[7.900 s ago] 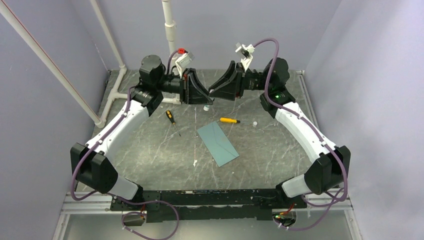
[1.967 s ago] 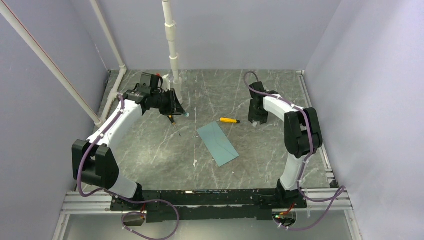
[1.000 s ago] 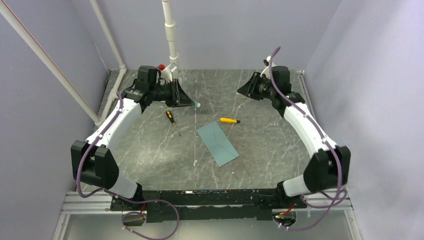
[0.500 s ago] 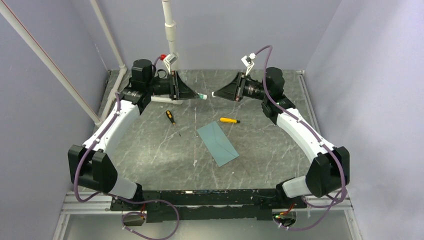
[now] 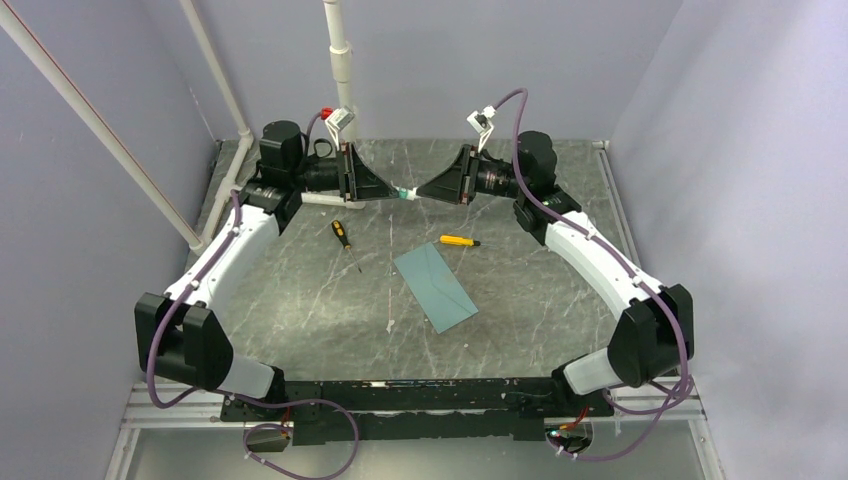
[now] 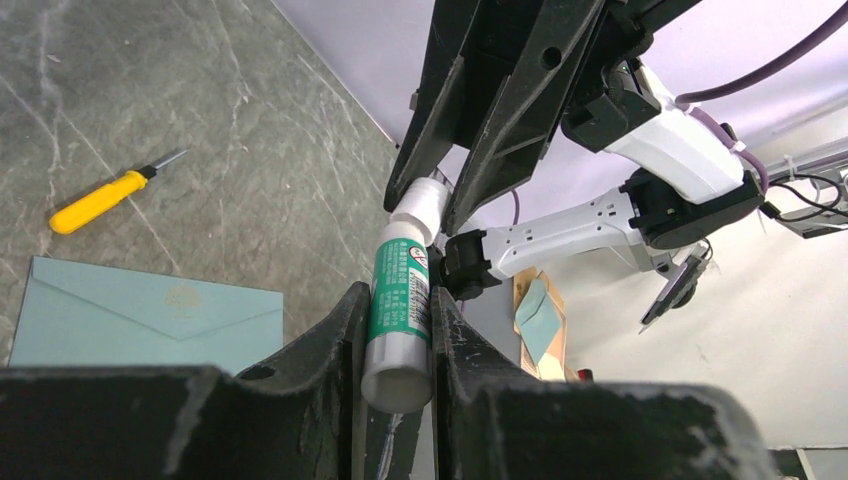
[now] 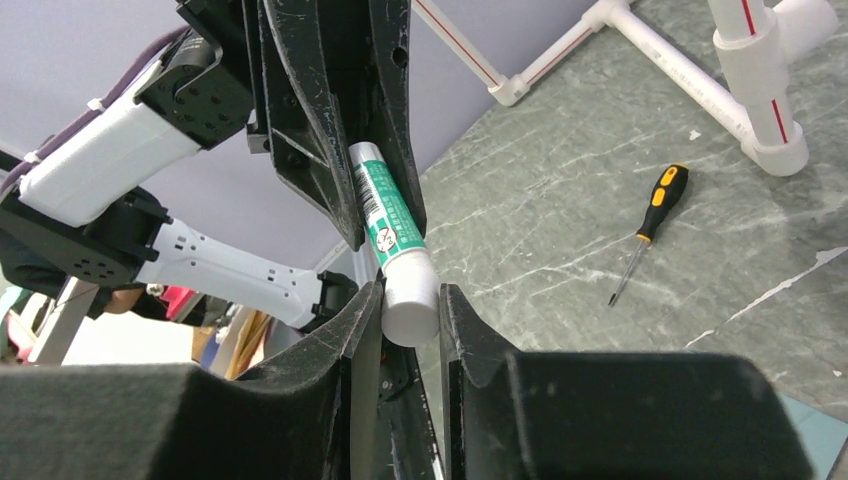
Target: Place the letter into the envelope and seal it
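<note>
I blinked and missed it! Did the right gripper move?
Yes. The right gripper swung left, toward the white pipe, and now meets the glue stick.

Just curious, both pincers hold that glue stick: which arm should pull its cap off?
Likely the right: the right pincer clamps the white cap, while the left pincer grips the glue stick by its green-labelled body.

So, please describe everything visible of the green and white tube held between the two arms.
It is a small cylindrical glue stick, plastic as it looks: white body, green printed label with a small red mark, white cap on one end. It hangs roughly level above the far part of the grey marbled table. The left end effector clamps the labelled body; the right end effector is shut on the cap end. Nothing else touches it.
</note>
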